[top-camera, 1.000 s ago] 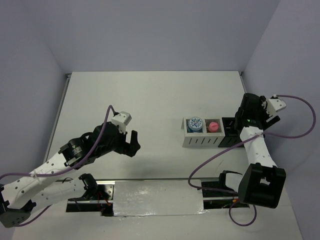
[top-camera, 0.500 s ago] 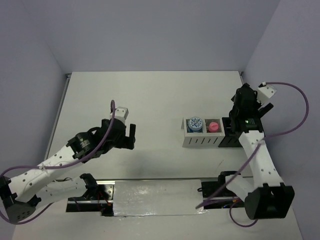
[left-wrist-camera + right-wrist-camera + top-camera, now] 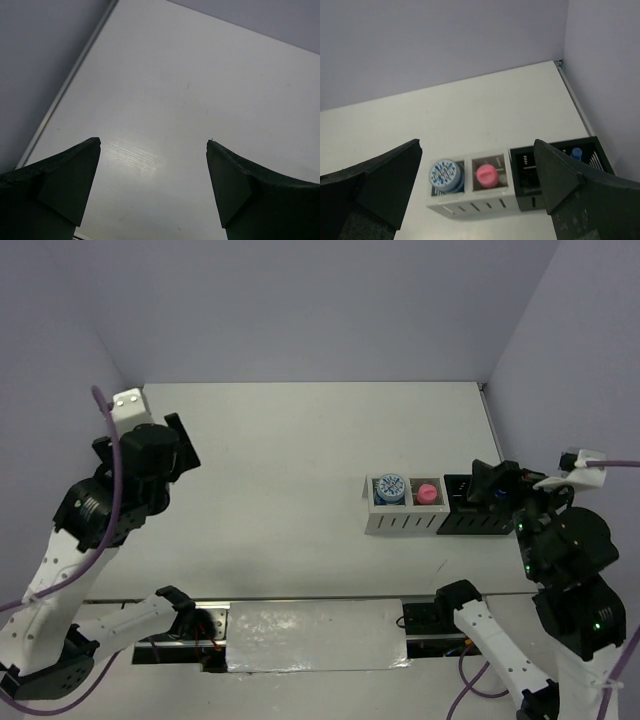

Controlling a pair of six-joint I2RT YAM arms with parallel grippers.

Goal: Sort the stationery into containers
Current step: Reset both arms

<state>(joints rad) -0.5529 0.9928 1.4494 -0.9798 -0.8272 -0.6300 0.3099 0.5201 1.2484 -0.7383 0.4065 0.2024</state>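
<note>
Both hands stand wide apart in the jaws and hold nothing. In the wrist view the left hand (image 3: 154, 142) hangs over bare counter (image 3: 290, 460), well to the left of the white slatted organizer (image 3: 400, 521). The right hand (image 3: 477, 145) is raised just to the right of the organizer, looking down on it.

The organizer's long axis runs left to right across the counter, its slatted face toward the arm bases. The round dotted-lid tin (image 3: 444, 175) sits in its left compartment, lid up. The pink tube (image 3: 486, 175) stands on end in its right compartment, long axis vertical, cap pointing up. The black mesh box (image 3: 555, 172) touches the organizer's right end, and a small blue-topped item (image 3: 577, 152) stands upright in its far right corner; what it is cannot be told.
</note>
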